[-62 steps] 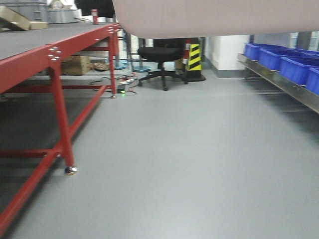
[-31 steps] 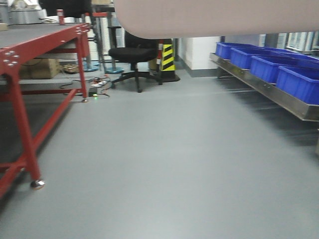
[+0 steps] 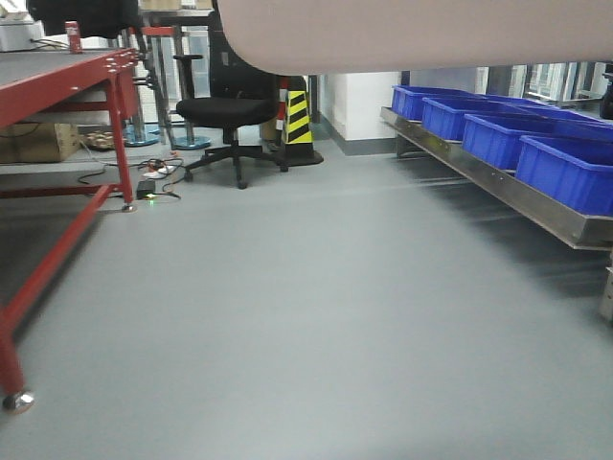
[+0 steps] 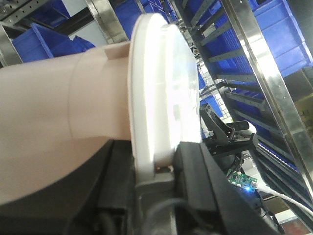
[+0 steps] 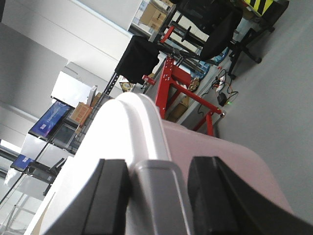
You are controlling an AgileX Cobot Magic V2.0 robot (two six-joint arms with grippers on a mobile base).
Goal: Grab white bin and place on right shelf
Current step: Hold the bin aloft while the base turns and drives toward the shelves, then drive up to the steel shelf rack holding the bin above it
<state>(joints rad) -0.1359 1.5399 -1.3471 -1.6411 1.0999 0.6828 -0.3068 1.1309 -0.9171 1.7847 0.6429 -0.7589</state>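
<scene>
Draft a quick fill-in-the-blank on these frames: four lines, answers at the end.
1. The bins lined up on the steel shelf at the right of the front view are ____.
2. The table on the left has a ____ frame.
3. The office chair next to the striped cone is ____.
4. The white bin, clamped by the left gripper and the right gripper, fills the ____ edge of the front view.

Answers: blue; red; black; top
</scene>
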